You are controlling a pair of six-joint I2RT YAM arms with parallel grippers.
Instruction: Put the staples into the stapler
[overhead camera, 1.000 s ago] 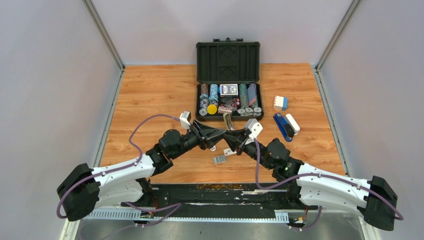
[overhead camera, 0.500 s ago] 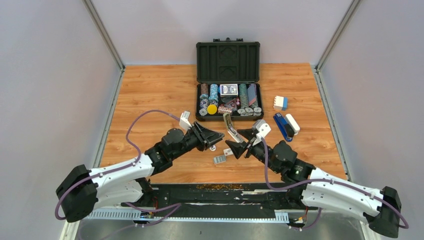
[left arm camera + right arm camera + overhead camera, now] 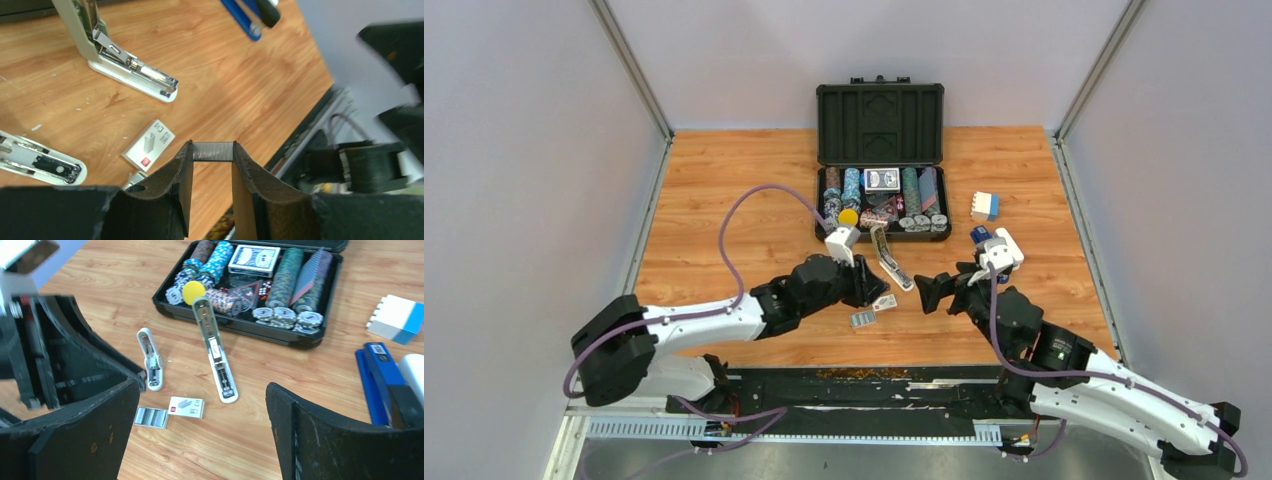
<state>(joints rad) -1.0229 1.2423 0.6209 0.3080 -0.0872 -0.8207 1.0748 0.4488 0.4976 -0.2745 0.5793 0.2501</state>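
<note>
The grey-olive stapler [image 3: 890, 259] lies hinged open on the table in front of the case, its upper arm tilted up. Its pale open channel [image 3: 134, 72] shows in the left wrist view, and it is also in the right wrist view [image 3: 216, 358]. My left gripper [image 3: 212, 151] is shut on a short silvery strip of staples [image 3: 213, 150], held across its fingertips above the table, just left of the stapler [image 3: 876, 285]. The white sleeve [image 3: 186, 407] and the tray of staples [image 3: 150, 417] lie below it. My right gripper [image 3: 202, 386] is wide open and holds nothing, right of the stapler [image 3: 927, 293].
A black case [image 3: 880, 150] of poker chips and cards stands open behind the stapler. A dark blue stapler [image 3: 990, 251] and a white-and-blue block [image 3: 985, 206] lie at the right. A small white stapler-like piece [image 3: 150, 358] lies left of the stapler.
My right gripper has opened wide and drawn back to the right, away from the stapler. The left arm has come down lower and turned, still pinching the staple strip.
</note>
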